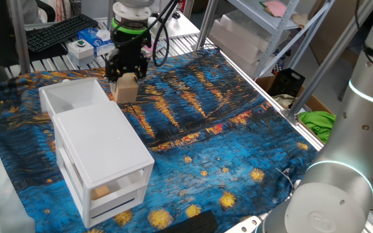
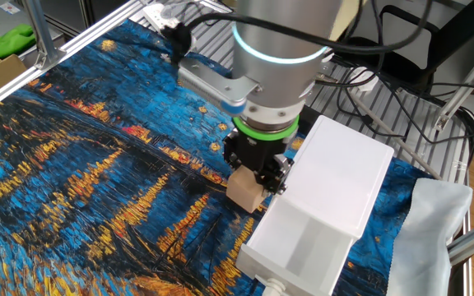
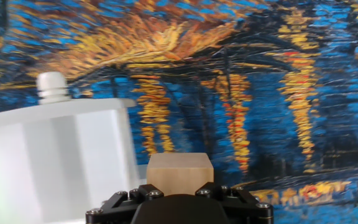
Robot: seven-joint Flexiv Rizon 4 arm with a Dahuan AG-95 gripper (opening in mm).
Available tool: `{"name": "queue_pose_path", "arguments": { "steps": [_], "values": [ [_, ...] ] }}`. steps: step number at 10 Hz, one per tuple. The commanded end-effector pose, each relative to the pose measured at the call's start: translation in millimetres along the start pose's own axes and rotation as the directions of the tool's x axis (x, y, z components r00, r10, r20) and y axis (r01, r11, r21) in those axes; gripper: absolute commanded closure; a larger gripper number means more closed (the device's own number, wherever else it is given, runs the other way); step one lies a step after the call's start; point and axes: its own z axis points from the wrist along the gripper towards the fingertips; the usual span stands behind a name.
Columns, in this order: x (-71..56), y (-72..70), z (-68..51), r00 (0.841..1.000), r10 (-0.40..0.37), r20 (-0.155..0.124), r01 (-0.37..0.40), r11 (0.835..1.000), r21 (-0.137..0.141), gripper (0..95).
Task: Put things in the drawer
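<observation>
aloft — cube (image 1: pixel 126 88) in gripper (image 1: pixel 127 76)

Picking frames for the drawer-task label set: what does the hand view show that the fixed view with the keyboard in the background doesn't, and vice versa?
Only the hand view: the drawer's white knob, sticking out from its front wall.

Only the fixed view: the whole white cabinet, a second wooden block seen through its open back, and the keyboard beyond the table.

Both: the hand shut on a tan wooden cube, held above the painted cloth right beside the pulled-out top drawer, not yet over it. No block shows inside the drawer.
</observation>
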Motion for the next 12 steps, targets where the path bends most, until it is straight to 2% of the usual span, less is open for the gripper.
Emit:
{"name": "queue_pose_path", "arguments": {
  "steps": [1, 3, 6, 8, 12],
  "values": [
    [-0.3, -0.2, -1.3, 1.0, 0.0, -0.006, 0.0, 1.0, 0.001, 95.0],
    [-0.9, -1.2, -0.8, 1.0, -0.002, -0.007, 0.002, 1.0, 0.003, 95.0],
    [-11.8, -4.3, 14.2, 1.0, -0.021, -0.006, 0.021, 1.0, 0.002, 95.0],
    [-11.8, -4.3, 14.2, 0.999, -0.036, 0.019, 0.036, 0.999, 0.004, 95.0],
    [-11.8, -4.3, 14.2, 0.998, -0.045, 0.045, 0.045, 0.999, 0.008, 95.0]
  ]
}}
